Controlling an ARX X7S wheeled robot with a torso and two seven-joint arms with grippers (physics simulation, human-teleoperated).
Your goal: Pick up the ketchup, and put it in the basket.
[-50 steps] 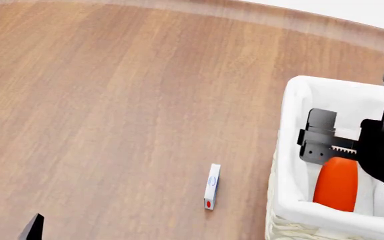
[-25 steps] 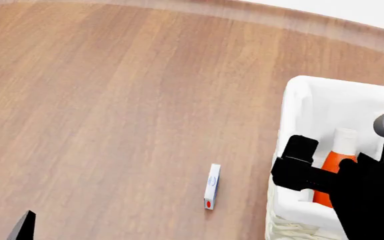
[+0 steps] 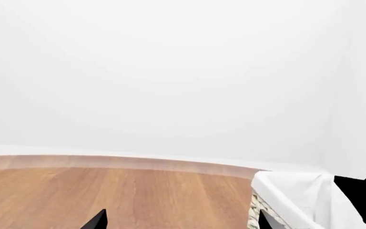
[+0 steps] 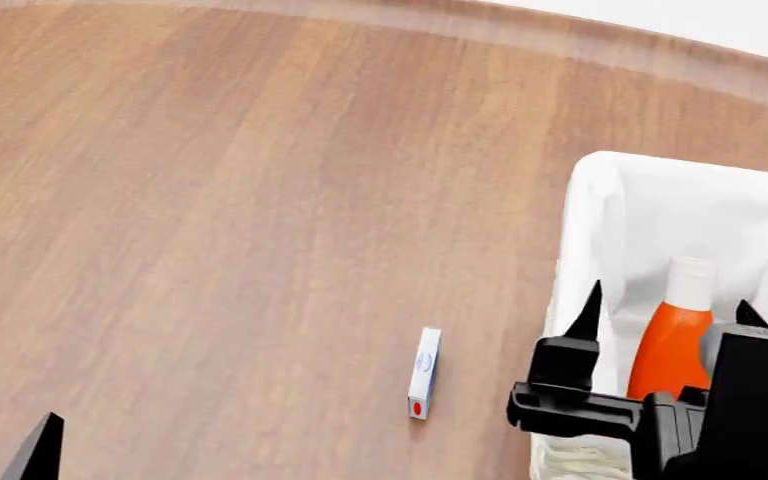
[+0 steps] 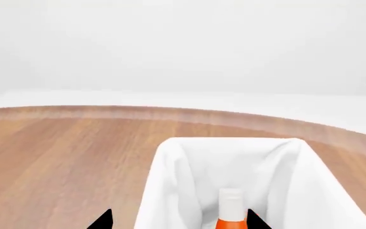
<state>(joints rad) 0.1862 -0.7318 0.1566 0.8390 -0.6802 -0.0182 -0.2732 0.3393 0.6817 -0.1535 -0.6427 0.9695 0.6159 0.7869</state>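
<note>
The ketchup (image 4: pixel 670 345), an orange-red bottle with a white cap, stands inside the basket (image 4: pixel 584 215), a cream wicker one with a white cloth liner at the right of the table. My right gripper (image 4: pixel 667 306) hangs open at the basket's near end, its two dark fingertips apart on either side of the bottle and not touching it. In the right wrist view the ketchup cap (image 5: pixel 230 200) shows in the basket (image 5: pixel 170 167) ahead of the open right gripper (image 5: pixel 179 220). My left gripper (image 3: pixel 181 222) is open and holds nothing, with one fingertip (image 4: pixel 40 450) showing at the near left.
A small white box (image 4: pixel 423 372) with blue and red marks lies flat on the brown wooden table (image 4: pixel 224 200), left of the basket. The table's curved far edge (image 4: pixel 518 25) meets a white background. My right arm's black body (image 4: pixel 758 410) covers the basket's near right corner.
My right gripper has let go of the ketchup and drawn back toward me. The bottle now stands free inside. The left fingertip drifted slightly left.
</note>
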